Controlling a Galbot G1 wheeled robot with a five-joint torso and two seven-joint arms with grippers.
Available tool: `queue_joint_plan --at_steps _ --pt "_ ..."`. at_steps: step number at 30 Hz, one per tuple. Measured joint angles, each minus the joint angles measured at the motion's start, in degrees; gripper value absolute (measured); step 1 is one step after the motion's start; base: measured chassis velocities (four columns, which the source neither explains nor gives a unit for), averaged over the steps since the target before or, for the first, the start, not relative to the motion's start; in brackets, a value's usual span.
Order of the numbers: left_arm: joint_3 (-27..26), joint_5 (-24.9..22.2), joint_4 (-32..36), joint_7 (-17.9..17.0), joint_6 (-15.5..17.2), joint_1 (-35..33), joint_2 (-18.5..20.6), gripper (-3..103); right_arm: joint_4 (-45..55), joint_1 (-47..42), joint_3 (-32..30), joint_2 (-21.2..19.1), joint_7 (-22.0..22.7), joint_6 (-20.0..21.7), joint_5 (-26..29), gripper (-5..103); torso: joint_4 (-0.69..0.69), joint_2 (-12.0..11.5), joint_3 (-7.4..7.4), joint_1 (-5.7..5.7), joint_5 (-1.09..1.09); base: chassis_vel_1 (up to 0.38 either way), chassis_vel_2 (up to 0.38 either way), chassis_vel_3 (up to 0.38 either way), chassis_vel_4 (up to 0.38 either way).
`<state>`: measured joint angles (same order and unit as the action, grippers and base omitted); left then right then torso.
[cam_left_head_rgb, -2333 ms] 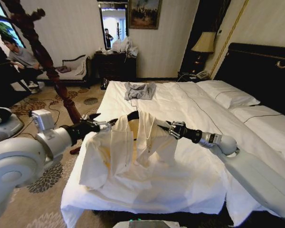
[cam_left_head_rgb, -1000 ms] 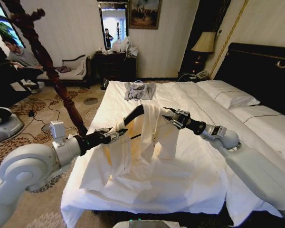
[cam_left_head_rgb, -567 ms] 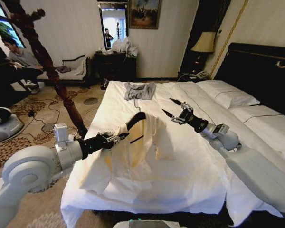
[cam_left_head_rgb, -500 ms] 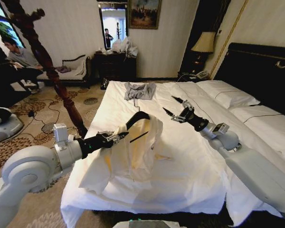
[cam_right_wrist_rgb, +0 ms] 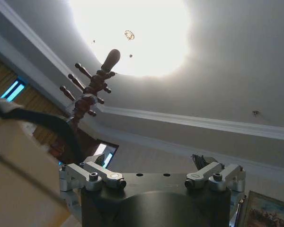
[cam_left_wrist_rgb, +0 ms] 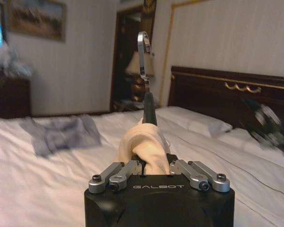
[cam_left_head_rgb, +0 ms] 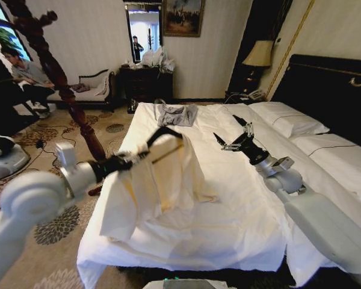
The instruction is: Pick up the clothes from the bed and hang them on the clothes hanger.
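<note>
My left gripper [cam_left_head_rgb: 132, 159] is shut on one end of the black clothes hanger [cam_left_head_rgb: 160, 136], holding it above the left half of the bed [cam_left_head_rgb: 246, 205]. The cream clothes [cam_left_head_rgb: 162, 176] drape over the hanger and trail onto the sheet. In the left wrist view the hanger's metal hook [cam_left_wrist_rgb: 143, 51] stands upright beyond cream fabric [cam_left_wrist_rgb: 144, 144] bunched at the left gripper [cam_left_wrist_rgb: 154, 166]. My right gripper [cam_left_head_rgb: 233, 136] hovers open over the bed's middle, apart from the clothes. In the right wrist view the hanger [cam_right_wrist_rgb: 52, 124] and the cream cloth [cam_right_wrist_rgb: 16, 165] sit at one edge.
A grey garment [cam_left_head_rgb: 177, 114] lies at the bed's far end. The dark turned-wood coat stand [cam_left_head_rgb: 54, 72] rises left of the bed, over patterned carpet. White pillows [cam_left_head_rgb: 289, 120] and a dark headboard [cam_left_head_rgb: 331, 90] are to the right. A sofa and dresser line the back wall.
My right gripper let go of the hanger and clothes, opened and drew away toward the headboard. The freed side of the clothes dropped, and my left gripper lifted the hanger a little.
</note>
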<state>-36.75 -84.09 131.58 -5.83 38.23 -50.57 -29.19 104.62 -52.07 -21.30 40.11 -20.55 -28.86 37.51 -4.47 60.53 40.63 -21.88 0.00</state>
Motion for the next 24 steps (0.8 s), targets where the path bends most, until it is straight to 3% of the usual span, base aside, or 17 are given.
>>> queue_joint_plan --at_steps 9,17,24 --pt "0.61 2.20 -12.82 4.23 -1.35 9.63 6.79 20 -1.03 0.78 1.52 3.44 -1.58 -0.66 -0.54 100 0.03 0.00 0.00 0.00 -0.02 0.000 0.000 0.000 0.000" --pt "0.65 9.99 -22.43 11.44 -5.22 10.69 12.75 20 -1.54 0.68 1.70 4.51 -2.72 -1.57 -0.92 100 0.02 0.00 0.00 0.00 -0.02 0.000 0.000 0.000 0.000" --pt "0.74 12.06 -30.23 15.32 -8.82 12.29 15.65 20 -1.82 0.11 1.60 5.31 -3.54 -2.77 -1.70 100 0.02 0.00 0.00 0.00 -0.01 0.000 0.000 0.000 0.000"
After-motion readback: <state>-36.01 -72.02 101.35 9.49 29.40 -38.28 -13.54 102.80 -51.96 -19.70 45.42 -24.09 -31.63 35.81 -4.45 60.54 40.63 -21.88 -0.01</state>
